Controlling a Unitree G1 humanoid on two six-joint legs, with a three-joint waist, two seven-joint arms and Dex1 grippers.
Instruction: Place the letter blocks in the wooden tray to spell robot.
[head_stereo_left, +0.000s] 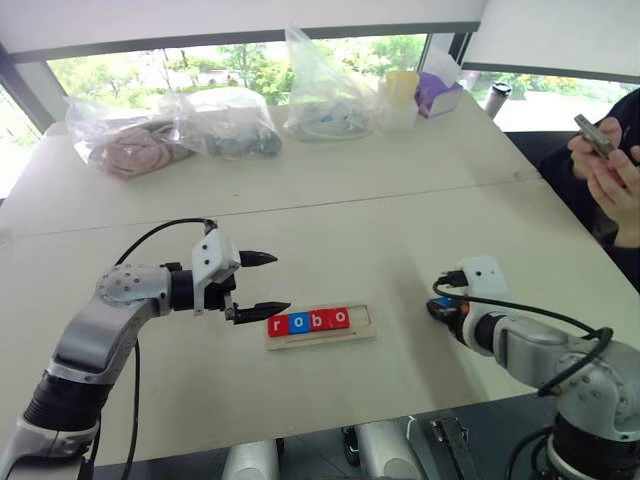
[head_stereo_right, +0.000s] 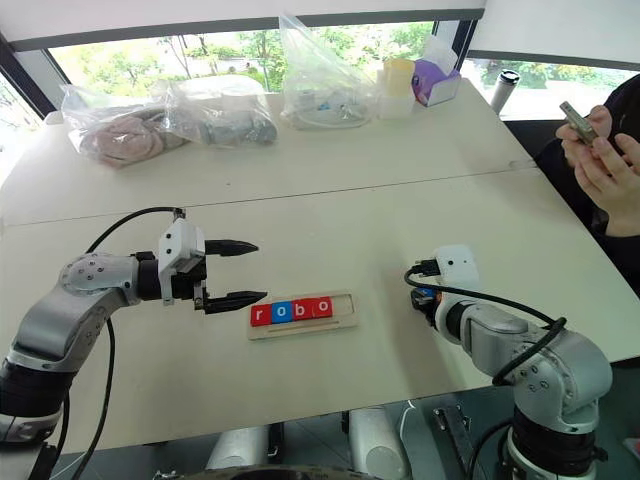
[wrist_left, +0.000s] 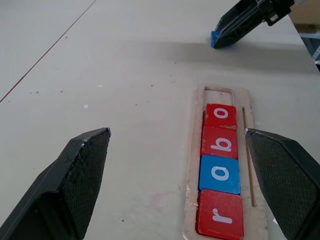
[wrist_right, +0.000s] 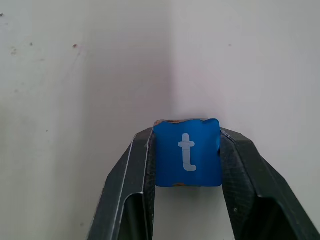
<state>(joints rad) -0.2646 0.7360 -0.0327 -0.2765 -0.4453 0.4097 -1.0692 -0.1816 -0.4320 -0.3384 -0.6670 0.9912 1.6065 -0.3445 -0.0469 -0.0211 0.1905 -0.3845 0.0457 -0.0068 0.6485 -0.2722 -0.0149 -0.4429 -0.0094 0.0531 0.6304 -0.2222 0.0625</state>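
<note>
We see a matt, smooth off-white bench (head_stereo_left: 400, 240) with small specks. The wooden tray (wrist_left: 192, 165) is pale bare wood, unvarnished. The letter blocks (wrist_left: 220, 172) look painted, slightly glossy, the blue t block (wrist_right: 187, 152) chipped at its corners. Gripper fingers (wrist_left: 75, 180) are black textured plastic. Clear crinkled plastic bags (head_stereo_left: 320, 95) sit far back.

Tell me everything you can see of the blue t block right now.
The blue t block is a small flat square tile, glossy blue with a white lowercase t on its face and slightly worn, brownish corners. It sits between the two black fingers of the right gripper, which touch its two sides. Its letter face is turned toward the wrist camera, over the pale table. It is off to the right of the wooden tray, not in it.
</note>
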